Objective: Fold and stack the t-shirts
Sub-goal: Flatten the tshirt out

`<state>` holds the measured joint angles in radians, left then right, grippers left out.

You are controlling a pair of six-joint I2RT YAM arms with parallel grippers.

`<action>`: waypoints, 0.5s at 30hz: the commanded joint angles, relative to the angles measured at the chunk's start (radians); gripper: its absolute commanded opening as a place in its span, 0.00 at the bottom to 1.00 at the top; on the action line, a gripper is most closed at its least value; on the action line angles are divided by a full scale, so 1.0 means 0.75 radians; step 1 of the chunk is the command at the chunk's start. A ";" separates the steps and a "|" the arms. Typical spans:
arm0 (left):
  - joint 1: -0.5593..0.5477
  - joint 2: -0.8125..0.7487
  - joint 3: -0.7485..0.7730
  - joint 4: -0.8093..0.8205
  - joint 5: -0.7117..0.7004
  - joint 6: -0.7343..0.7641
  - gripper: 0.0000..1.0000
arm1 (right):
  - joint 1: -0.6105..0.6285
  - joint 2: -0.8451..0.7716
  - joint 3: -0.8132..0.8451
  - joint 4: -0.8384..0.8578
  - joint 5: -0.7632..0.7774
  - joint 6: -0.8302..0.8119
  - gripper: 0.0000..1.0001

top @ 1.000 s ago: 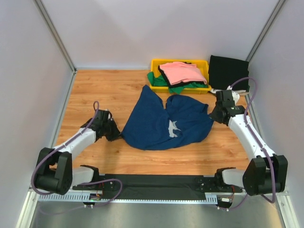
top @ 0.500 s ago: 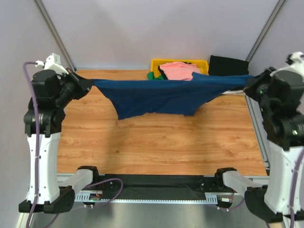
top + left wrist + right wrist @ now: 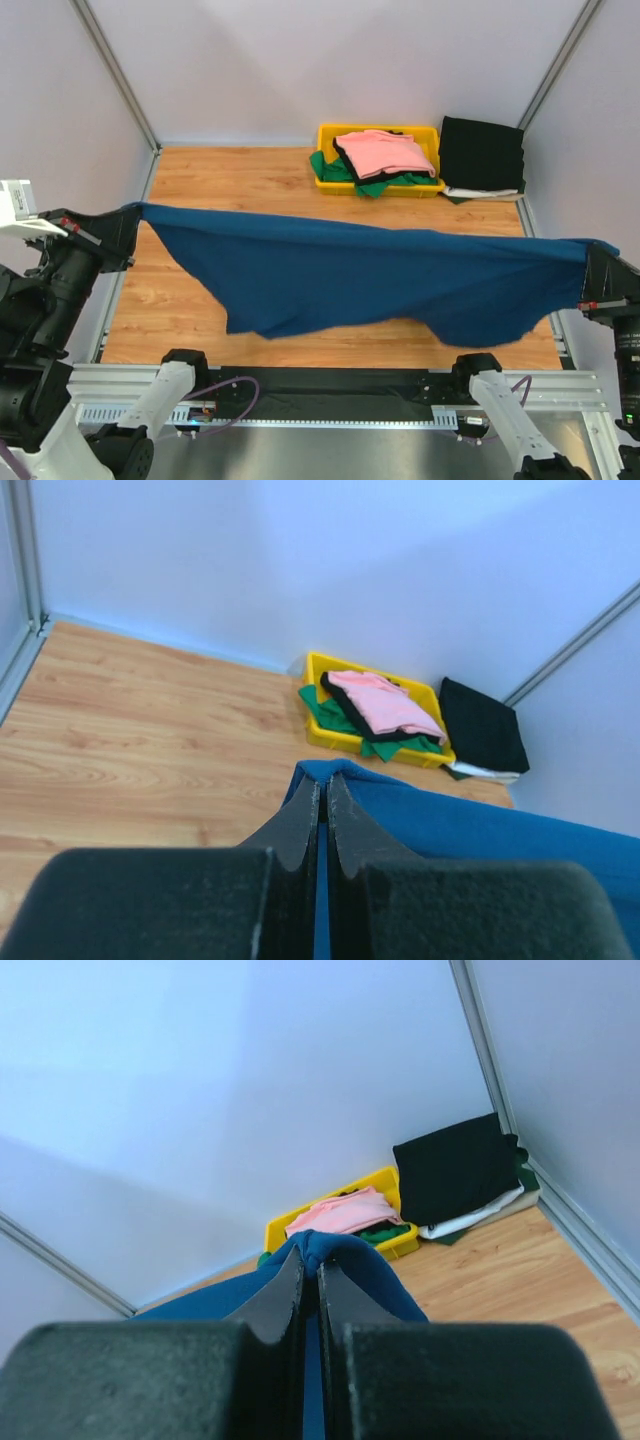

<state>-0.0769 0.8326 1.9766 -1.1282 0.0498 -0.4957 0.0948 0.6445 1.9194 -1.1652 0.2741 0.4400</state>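
The navy blue t-shirt (image 3: 370,275) hangs stretched in the air between my two grippers, high above the wooden table. My left gripper (image 3: 128,222) is shut on its left end, seen in the left wrist view (image 3: 325,782). My right gripper (image 3: 592,262) is shut on its right end, seen in the right wrist view (image 3: 311,1258). Its printed graphic is hidden. A pink t-shirt (image 3: 385,152) lies on top of green (image 3: 372,184) and black ones in the yellow bin (image 3: 327,135) at the back.
A folded black cloth (image 3: 482,152) lies on a white one (image 3: 482,192) at the back right corner, beside the bin. Grey walls with metal posts close in the table (image 3: 230,185) on three sides. An aluminium rail (image 3: 320,385) runs along the near edge.
Both arms have swung toward the near edge, carrying the stretched navy shirt from the back of the table to over its middle. One second ago the shirt lay crumpled on the table.
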 commanded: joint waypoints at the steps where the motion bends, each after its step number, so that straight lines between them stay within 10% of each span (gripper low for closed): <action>1: 0.004 0.145 0.015 -0.028 -0.093 0.113 0.00 | -0.006 0.169 0.032 0.028 0.080 -0.102 0.00; 10: 0.086 0.626 -0.041 0.021 0.009 0.135 0.00 | -0.008 0.633 -0.272 0.326 0.119 -0.110 0.00; 12: 0.127 0.716 -0.126 0.091 0.093 0.148 0.21 | -0.010 0.729 -0.317 0.367 0.091 -0.096 0.01; 14: 0.166 0.890 -0.181 0.077 0.224 0.166 0.64 | -0.008 0.858 -0.356 0.274 0.066 -0.061 0.64; 15: 0.170 0.983 -0.189 0.020 0.265 0.174 0.69 | -0.010 0.883 -0.393 0.251 0.064 -0.025 1.00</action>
<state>0.0196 1.4456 1.8732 -1.0710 0.1349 -0.4030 0.0948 1.2766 1.6730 -0.9352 0.3115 0.3962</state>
